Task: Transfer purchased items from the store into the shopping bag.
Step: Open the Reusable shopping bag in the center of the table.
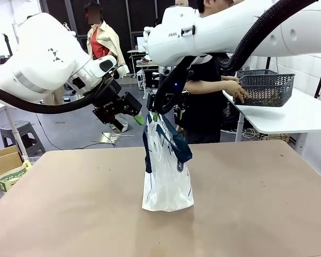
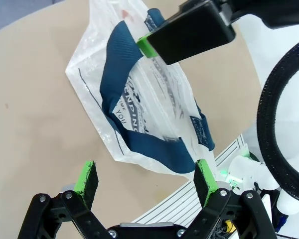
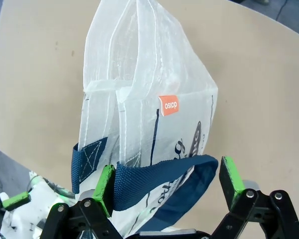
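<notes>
The shopping bag (image 1: 167, 176) stands upright mid-worktop (image 1: 69, 203), nothing loaded that I can see. My right gripper (image 3: 167, 172) is at its top, jaws wide, with one navy handle strap (image 3: 154, 175) crossing between the pads, unclamped. My left gripper (image 2: 144, 175) hangs just beside the bag's top, wide too and empty. The store basket (image 1: 265, 88) sits well apart on a far white table (image 1: 294, 115) under the person's hand (image 1: 236, 90). I judge I'm readying the bag: next I pinch this strap, catch the other handle with my left, and spread the mouth.
</notes>
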Robot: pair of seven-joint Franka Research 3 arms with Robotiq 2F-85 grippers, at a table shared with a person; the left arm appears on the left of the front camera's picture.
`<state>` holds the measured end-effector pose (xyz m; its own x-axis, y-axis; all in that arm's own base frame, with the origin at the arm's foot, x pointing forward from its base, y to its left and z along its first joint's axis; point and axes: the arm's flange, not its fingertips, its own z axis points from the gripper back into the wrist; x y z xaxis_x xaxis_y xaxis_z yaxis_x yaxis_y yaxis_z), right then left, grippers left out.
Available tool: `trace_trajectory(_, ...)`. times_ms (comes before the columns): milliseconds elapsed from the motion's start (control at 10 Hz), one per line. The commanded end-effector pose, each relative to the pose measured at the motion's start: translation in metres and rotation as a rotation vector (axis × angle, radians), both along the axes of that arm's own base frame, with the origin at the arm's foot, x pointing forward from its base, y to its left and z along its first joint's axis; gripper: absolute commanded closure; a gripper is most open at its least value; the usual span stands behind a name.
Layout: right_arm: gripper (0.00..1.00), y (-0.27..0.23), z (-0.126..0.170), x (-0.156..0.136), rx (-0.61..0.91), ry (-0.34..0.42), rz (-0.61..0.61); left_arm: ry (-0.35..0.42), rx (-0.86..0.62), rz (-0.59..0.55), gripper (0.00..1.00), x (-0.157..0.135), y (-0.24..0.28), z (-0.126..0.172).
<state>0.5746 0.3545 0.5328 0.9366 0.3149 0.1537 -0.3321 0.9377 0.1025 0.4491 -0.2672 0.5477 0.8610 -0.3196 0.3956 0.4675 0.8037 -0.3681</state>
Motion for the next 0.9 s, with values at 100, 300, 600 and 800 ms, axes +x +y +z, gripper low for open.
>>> trace_trajectory(100,0.0,0.0,-0.008,-0.006,-0.029,0.003,-0.021,-0.022,-0.055,-0.021,0.0,0.001,-0.011,-0.003)
trace_trajectory(300,0.0,0.001,-0.008,-0.007,-0.033,0.002,-0.02,0.002,-0.042,-0.038,0.0,0.002,-0.02,-0.009)
trace_trajectory(600,0.0,0.001,-0.009,-0.008,-0.029,0.001,-0.02,0.035,-0.009,-0.038,0.0,0.008,-0.026,-0.025)
trace_trajectory(800,0.0,0.001,-0.01,-0.01,-0.034,0.0,-0.011,0.044,-0.006,-0.042,0.0,0.012,-0.029,-0.031)
